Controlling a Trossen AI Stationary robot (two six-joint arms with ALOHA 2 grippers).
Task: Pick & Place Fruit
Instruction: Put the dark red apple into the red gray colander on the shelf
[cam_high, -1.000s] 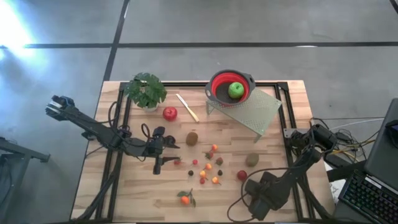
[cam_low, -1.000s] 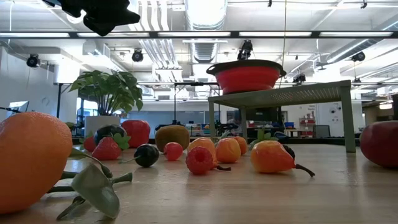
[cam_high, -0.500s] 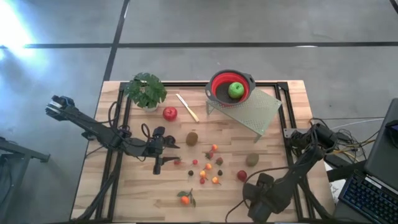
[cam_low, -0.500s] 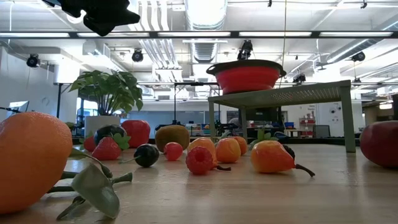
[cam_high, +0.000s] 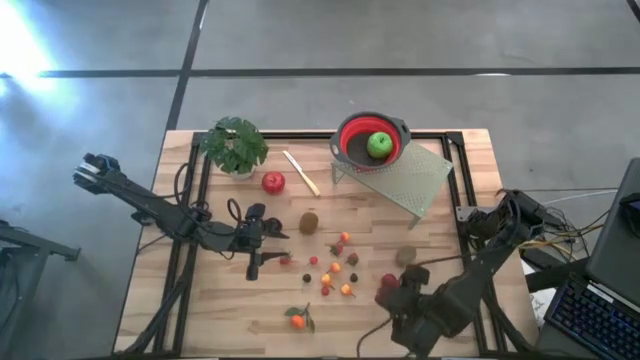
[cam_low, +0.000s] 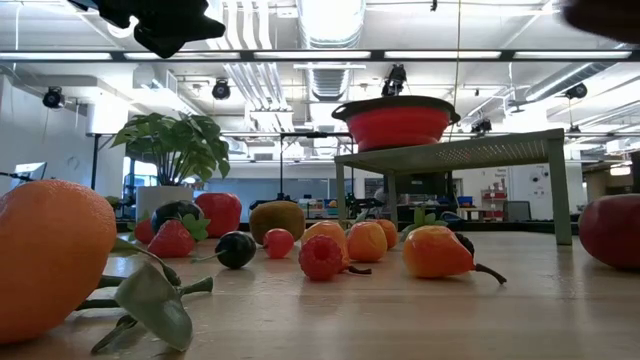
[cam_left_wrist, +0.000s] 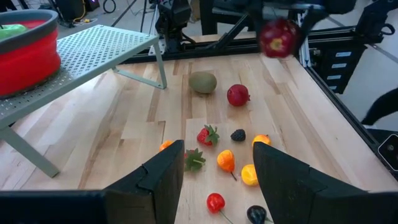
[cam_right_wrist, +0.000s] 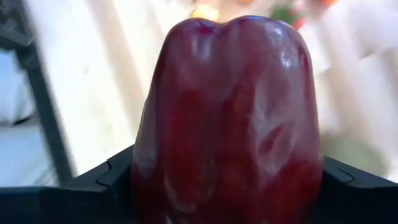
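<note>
- Right gripper (cam_high: 392, 296), lower right of the high view, has swung left, clenched on a dark red apple (cam_right_wrist: 227, 118) (filling its wrist view).
- Left gripper (cam_high: 252, 266), centre-left, stays parted and empty.

Grey concrete floor (cam_high: 400, 40) crossed by dark seams surrounds the wooden table (cam_high: 190, 310). Ceiling ducts (cam_low: 245, 40) and strip lights (cam_low: 330, 15) hang above; a keyboard (cam_high: 590, 318) lies at four o'clock.

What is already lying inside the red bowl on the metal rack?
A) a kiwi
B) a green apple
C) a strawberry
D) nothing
B: in the high view a green apple sits inside the red bowl on the metal rack.
</note>
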